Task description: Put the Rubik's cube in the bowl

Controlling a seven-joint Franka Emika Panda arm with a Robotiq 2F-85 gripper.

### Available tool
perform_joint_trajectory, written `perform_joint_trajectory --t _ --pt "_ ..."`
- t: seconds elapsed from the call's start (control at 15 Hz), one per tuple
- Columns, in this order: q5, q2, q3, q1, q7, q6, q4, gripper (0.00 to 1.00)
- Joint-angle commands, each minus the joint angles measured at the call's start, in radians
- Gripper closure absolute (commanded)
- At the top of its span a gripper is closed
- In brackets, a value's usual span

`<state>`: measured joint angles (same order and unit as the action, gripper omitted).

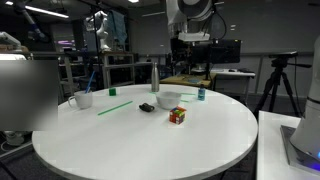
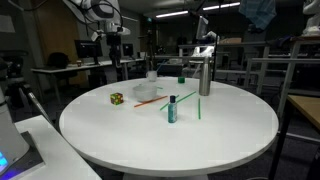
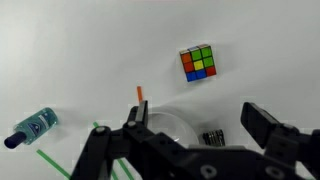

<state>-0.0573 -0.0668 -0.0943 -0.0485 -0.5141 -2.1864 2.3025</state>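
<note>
The Rubik's cube [image 1: 177, 116] sits on the round white table [image 1: 120, 140], beside the small white bowl [image 1: 168, 100] and apart from it. Both also show in an exterior view, the cube [image 2: 117, 98] and the bowl [image 2: 146, 93]. In the wrist view the cube [image 3: 198, 62] lies beyond the bowl [image 3: 172, 127], which my fingers partly hide. My gripper [image 3: 200, 125] is open and empty. It hangs high above the table's far side [image 1: 189, 42], over the cube and not touching anything.
A flat black object [image 1: 147, 107] lies next to the bowl. A white mug [image 1: 84, 99], a metal bottle [image 1: 154, 78], a small teal bottle [image 3: 32, 128], green straws [image 1: 115, 107] and an orange straw [image 3: 141, 95] are also on the table.
</note>
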Motion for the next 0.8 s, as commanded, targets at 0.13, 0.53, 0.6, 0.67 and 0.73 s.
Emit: perform_joint_trajectory --t 0.13,0.53,0.6,0.67,0.73 --pt "0.038 0.131 0.031 0.004 0.035 -0.014 -0.029 0.0" --pt "0.109 0.227 0.027 -0.013 0.188 -0.02 -0.105 0.0" --pt "0.117 0.243 0.024 -0.015 0.213 -0.016 -0.127 0.0" --pt "0.128 0.256 0.022 -0.016 0.242 -0.012 -0.146 0.0" --pt "0.142 0.27 0.019 -0.016 0.283 -0.01 -0.161 0.0"
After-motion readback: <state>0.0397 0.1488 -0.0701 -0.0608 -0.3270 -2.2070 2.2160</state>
